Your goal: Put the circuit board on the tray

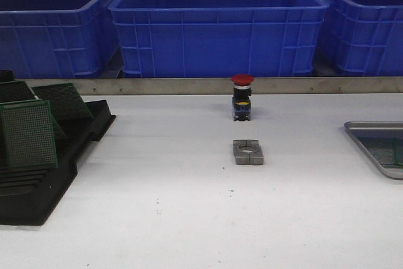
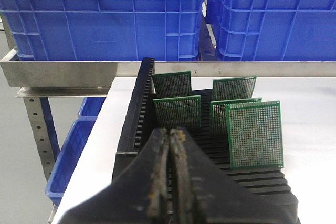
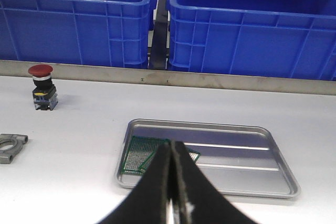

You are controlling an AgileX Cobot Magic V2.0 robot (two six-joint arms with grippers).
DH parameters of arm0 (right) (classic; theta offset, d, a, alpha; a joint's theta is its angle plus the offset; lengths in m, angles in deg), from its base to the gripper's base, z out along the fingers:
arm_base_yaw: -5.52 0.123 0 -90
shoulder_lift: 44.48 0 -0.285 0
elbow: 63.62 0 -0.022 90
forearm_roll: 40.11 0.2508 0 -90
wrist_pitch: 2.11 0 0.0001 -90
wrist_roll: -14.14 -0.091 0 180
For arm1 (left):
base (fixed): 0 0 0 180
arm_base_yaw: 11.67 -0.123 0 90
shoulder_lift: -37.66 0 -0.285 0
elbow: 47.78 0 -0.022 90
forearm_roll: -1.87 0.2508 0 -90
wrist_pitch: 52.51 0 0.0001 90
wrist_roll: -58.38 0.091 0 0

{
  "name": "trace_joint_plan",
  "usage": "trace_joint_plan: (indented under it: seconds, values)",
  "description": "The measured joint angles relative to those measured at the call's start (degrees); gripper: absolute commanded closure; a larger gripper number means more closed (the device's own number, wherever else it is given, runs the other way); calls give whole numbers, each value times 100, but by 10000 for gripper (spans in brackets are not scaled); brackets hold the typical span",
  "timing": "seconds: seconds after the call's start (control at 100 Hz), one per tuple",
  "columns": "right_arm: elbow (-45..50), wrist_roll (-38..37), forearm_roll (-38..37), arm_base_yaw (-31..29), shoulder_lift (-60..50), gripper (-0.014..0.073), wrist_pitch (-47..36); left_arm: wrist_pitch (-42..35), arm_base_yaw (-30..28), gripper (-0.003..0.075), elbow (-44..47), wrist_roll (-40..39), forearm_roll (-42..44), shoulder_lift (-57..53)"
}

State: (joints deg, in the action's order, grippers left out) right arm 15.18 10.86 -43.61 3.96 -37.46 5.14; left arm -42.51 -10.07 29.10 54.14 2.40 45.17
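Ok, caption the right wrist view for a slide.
Shut right gripper over tray holding circuit boards; red button beyond.

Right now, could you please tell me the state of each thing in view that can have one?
Left gripper: shut, empty, above the black rack.
Right gripper: shut, empty, above the tray.
Circuit boards in the rack: five, standing upright in slots.
Circuit board in the tray: lying flat.
Red pushbutton: standing upright.
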Motion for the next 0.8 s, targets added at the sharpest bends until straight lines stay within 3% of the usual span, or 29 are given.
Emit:
trace_joint_plan:
  seconds: [0.8]
  values:
    - [0,-35,-13,-1,0,655,80,0,0,737,0,0,0,0]
